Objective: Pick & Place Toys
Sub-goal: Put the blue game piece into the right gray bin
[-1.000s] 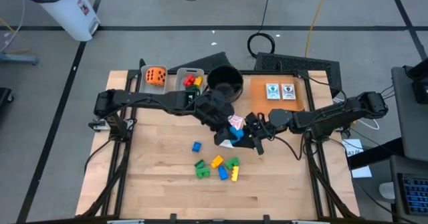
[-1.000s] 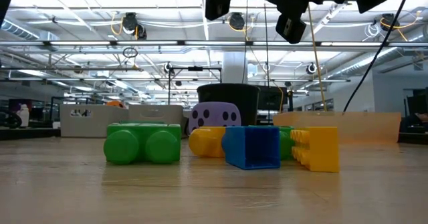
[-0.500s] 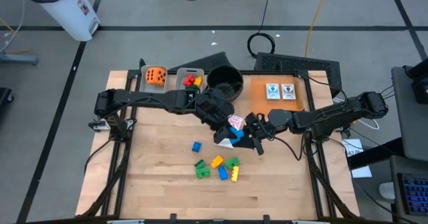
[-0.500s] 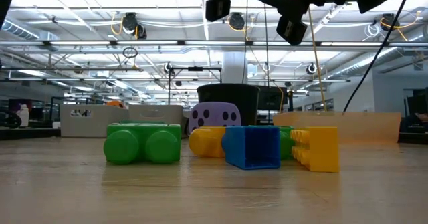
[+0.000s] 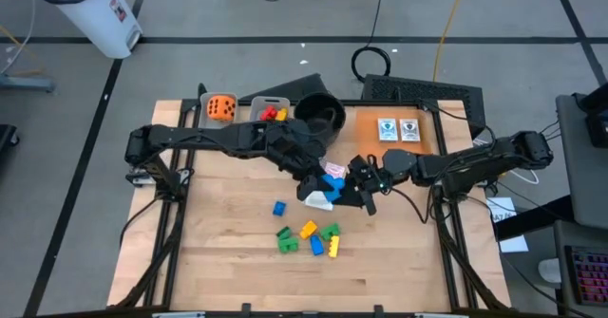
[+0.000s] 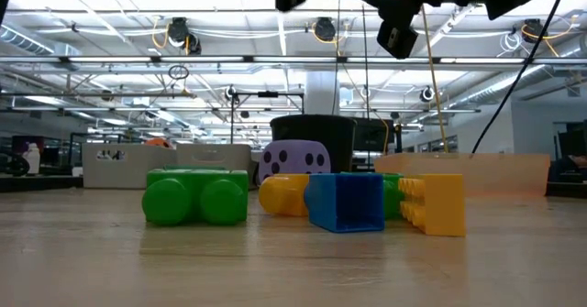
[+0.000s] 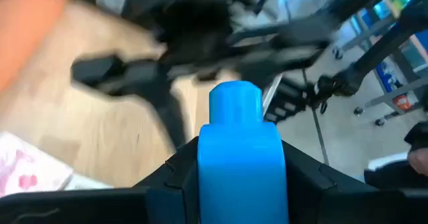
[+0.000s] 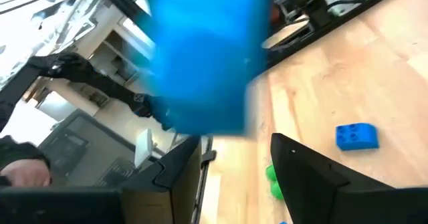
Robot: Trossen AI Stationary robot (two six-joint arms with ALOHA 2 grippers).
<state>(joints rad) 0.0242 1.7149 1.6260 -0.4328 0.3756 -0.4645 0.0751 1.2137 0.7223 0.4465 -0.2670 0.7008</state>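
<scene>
Above the wooden table [image 5: 228, 242], a seemingly one-studded bright-blue block [image 7: 241, 158].

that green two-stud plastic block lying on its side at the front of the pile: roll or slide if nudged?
The green two-stud plastic block probably slides rather than rolls: in the low view it rests on a long flat side, round studs facing the camera. It looks like hollow moulded plastic, so likely light and stiff. On the smooth wooden table a nudge may send it skidding or spinning.
</scene>
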